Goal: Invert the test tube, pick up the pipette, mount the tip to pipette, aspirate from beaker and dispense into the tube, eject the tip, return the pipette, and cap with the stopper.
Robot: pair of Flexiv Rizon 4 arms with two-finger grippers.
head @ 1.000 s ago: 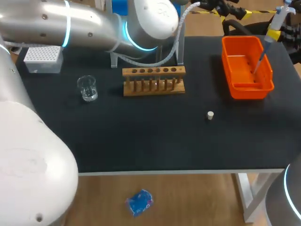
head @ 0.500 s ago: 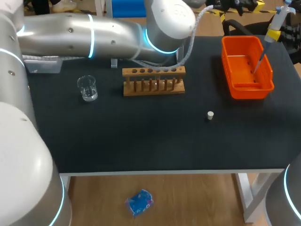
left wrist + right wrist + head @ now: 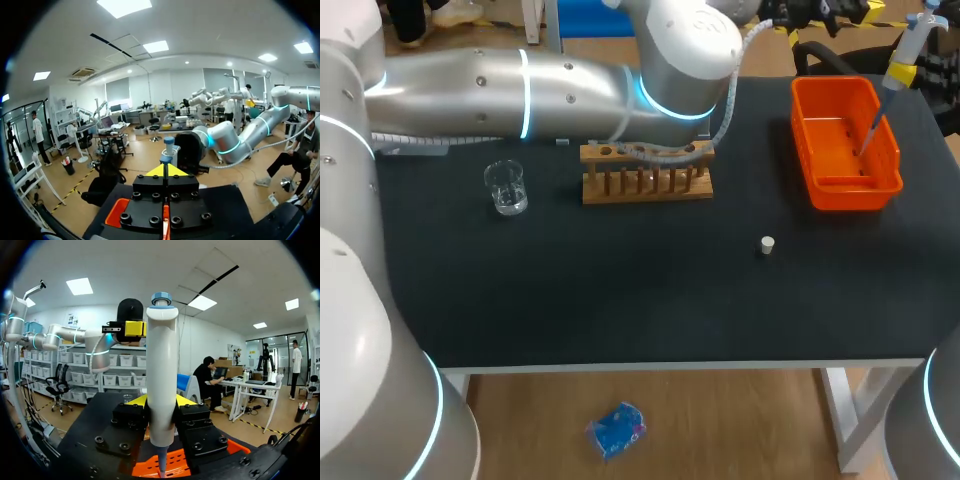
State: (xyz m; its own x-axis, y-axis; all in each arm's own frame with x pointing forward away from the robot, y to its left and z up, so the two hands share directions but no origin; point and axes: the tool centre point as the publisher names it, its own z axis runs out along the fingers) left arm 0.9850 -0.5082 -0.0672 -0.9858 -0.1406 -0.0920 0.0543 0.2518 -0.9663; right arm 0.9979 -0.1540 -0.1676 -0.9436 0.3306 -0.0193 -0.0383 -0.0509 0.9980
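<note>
The black tabletop (image 3: pixel 620 290), seen from the head view, carries a wooden rack (image 3: pixel 647 172), a beaker (image 3: pixel 506 187), a stopper (image 3: pixel 767 244) and an orange bin (image 3: pixel 845 140).

In the left wrist view, the left fingers (image 3: pixel 157 172) are closed together with nothing between them.

In the right wrist view, the right fingers (image 3: pixel 137 401) clamp the pipette (image 3: pixel 161 375) upright, its point over the bin.

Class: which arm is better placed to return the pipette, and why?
Probably the right: its gripper holds the pipette over the orange bin; the left arm lies over the rack.
</note>
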